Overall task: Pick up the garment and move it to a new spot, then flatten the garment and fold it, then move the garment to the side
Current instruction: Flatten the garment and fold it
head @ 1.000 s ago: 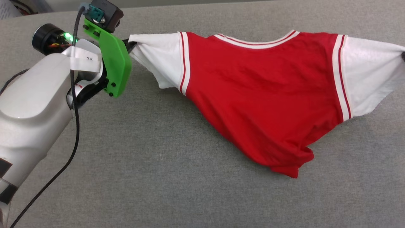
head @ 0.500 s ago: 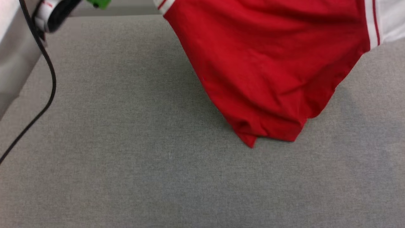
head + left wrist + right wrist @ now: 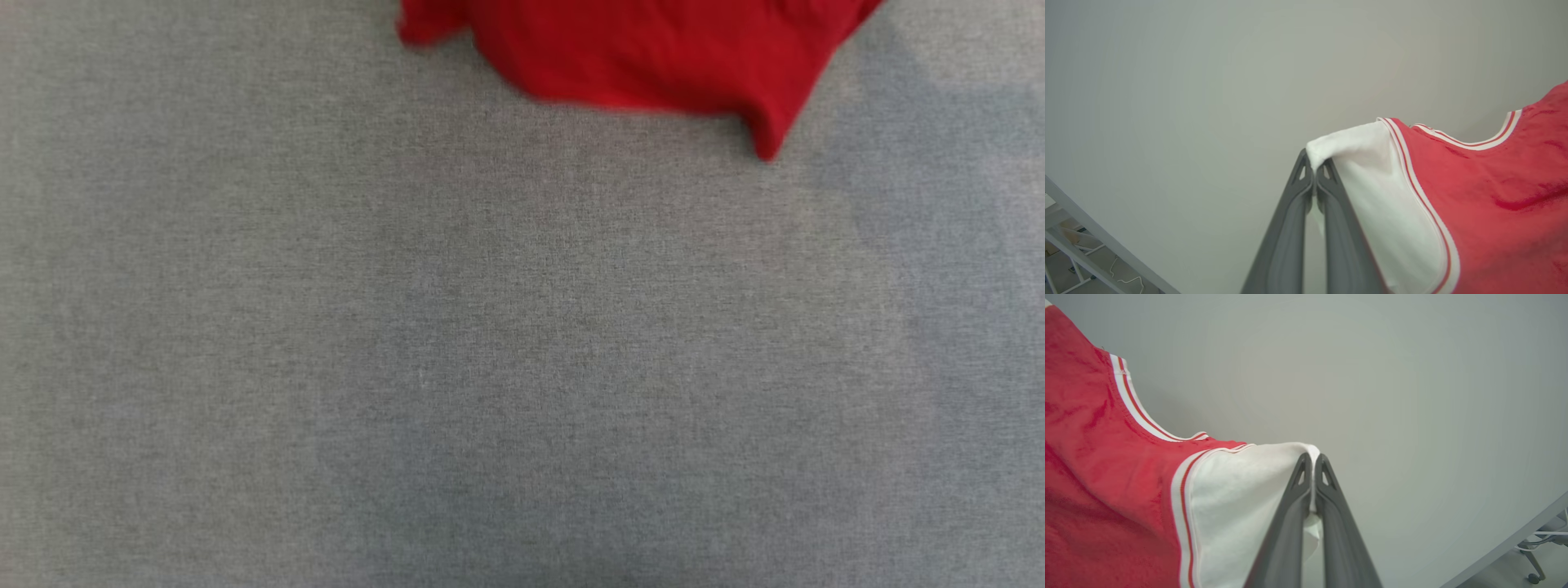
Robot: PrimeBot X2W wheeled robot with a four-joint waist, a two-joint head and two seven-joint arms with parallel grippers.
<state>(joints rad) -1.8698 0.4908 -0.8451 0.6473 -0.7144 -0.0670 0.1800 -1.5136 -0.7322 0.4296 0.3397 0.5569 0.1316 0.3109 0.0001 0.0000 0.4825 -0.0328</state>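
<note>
From the head view, the red tail of the garment (image 3: 653,57) hangs at the very top of the picture, blurred, its lowest corner pointing down over the grey table (image 3: 522,367). I cannot tell whether that corner brushes the cloth surface or hangs just clear of it, though a soft shadow lies to its right. Along the left wrist view, the left gripper (image 3: 1314,169) has its two dark fingers pressed together on the outer tip of a white sleeve (image 3: 1372,183), the fabric folding over the fingertips. From there the shirt runs off to the right, past the striped neckline trim (image 3: 1470,143), into its red body. Along the right wrist view it is the mirror of that: the right gripper (image 3: 1312,461) is pinched tight on the tip of the other white sleeve (image 3: 1241,498), and the red body falls away to the left. So the shirt is strung between the two arms by its sleeve ends, up off the table with a plain pale surface behind it. To my eye the pick-up is done and the carry to a new spot is under way. Setting it down, smoothing it flat, folding it and shifting it aside all look to be left, and no fold shows in it yet.
</note>
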